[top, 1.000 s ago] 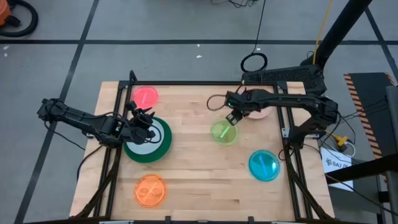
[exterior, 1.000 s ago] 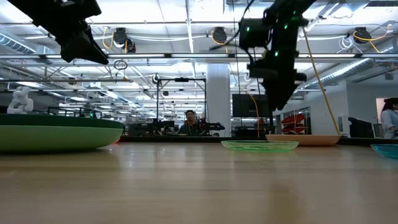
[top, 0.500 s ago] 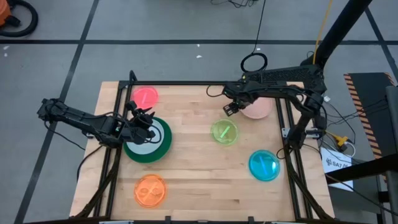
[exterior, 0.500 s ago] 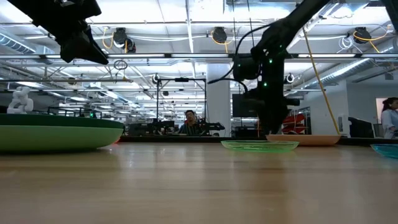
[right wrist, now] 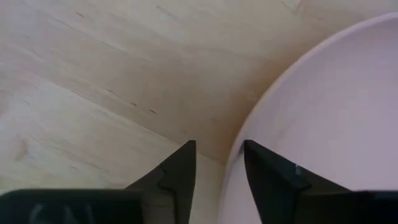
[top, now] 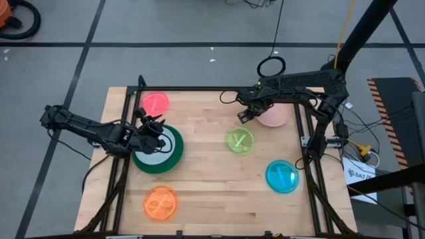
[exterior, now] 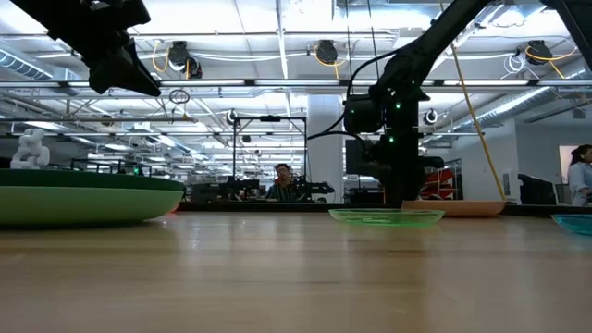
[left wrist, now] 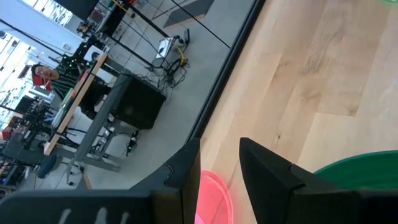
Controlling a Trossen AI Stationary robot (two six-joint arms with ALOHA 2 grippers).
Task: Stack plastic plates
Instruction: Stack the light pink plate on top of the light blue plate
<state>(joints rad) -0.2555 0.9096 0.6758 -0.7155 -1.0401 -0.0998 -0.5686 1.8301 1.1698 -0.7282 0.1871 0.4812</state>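
High view: you see the right gripper point(top: 246, 114) at the near-left edge of the salmon plate point(top: 275, 116), which lies at the table's far right. Take that salmon plate as your landmark. In the right wrist view the fingers point(right wrist: 177, 171) are spread a little, one over bare wood and one over the plate's rim, so nothing is pinched yet; judge this as alignment for a rim grasp.

Just in front of the salmon plate lies the translucent lime plate point(top: 239, 141), with the blue plate point(top: 282, 176) farther forward. Well to its left sits the dark green plate point(top: 159, 150), carrying a lighter plate, which serves as the stack base. The red-pink plate point(top: 156, 103) lies behind that stack and the orange plate point(top: 160, 202) in front.

The left gripper point(top: 149, 131) hangs above the stack, waiting, fingers point(left wrist: 186, 174) slightly apart and empty.
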